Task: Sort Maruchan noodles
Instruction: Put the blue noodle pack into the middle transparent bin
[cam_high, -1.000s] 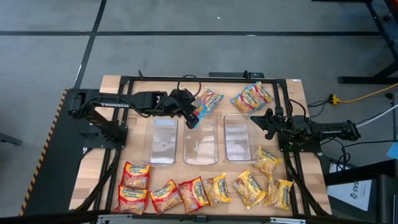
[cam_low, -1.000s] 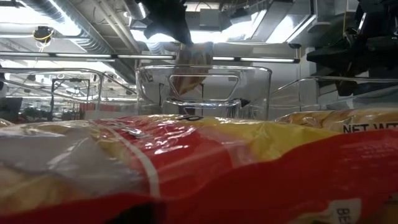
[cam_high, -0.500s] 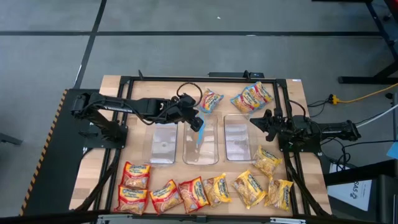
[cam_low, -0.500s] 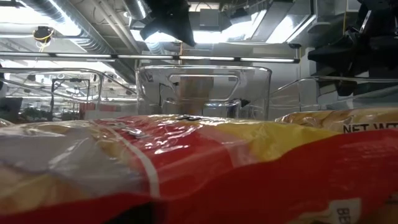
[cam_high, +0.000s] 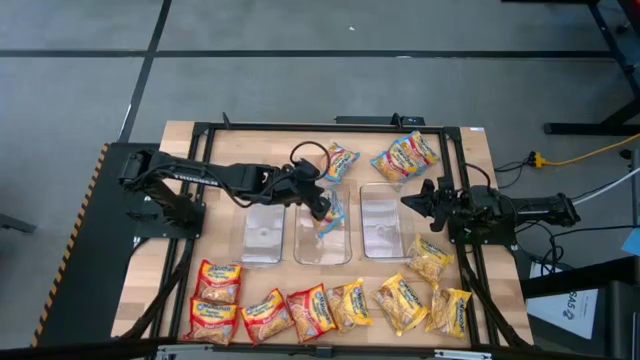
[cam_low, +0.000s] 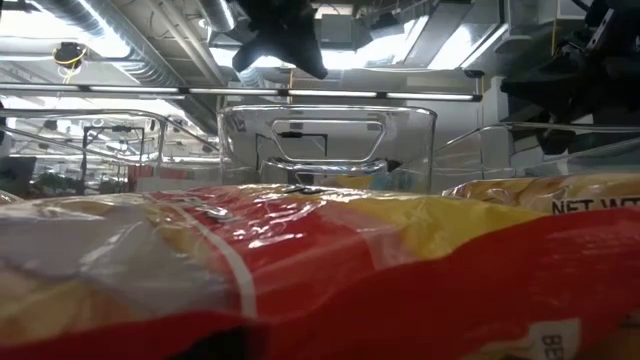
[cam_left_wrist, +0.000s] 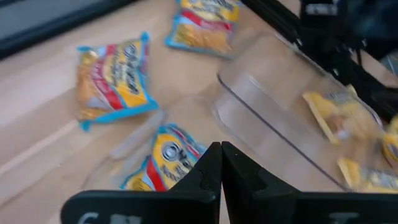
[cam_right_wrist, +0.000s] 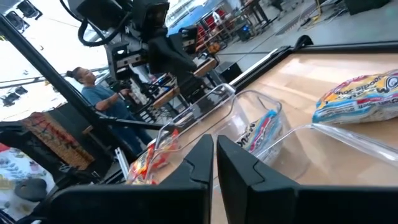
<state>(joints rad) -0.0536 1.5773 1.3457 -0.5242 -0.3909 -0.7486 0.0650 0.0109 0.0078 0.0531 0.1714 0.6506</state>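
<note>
You are looking down on a wooden table (cam_high: 480, 150) with three clear tubs side by side in the middle. The left gripper (cam_high: 322, 207) hovers over the middle tub (cam_high: 322, 248), and its jaws are pressed together with nothing between them. Beneath it, a blue-trimmed packet (cam_high: 331, 214) sits inside that tub, leaning rather than lying flat; the left wrist view shows the same packet (cam_left_wrist: 165, 157) just past the closed fingertips. The left tub (cam_high: 263, 228) and right tub (cam_high: 381, 222) look empty from above.

Three more blue-trimmed packets wait on the far side of the table: one (cam_high: 338, 161) just behind the middle tub, two (cam_high: 405, 156) behind the right tub. Along the near edge lies a row of red packets (cam_high: 218, 283) to the left and yellow packets (cam_high: 402, 301) to the right.

The right gripper (cam_high: 409, 200) rests at the right tub's outer edge, jaws all but closed and holding nothing.

Risks from here: if the left gripper drops low inside the tub walls, a sideways pull could catch the rim and shove the tub out of line. The leaning packet may take up room meant for the next ones. The two arms are near each other, so a reach toward the far packets could bring them together.
</note>
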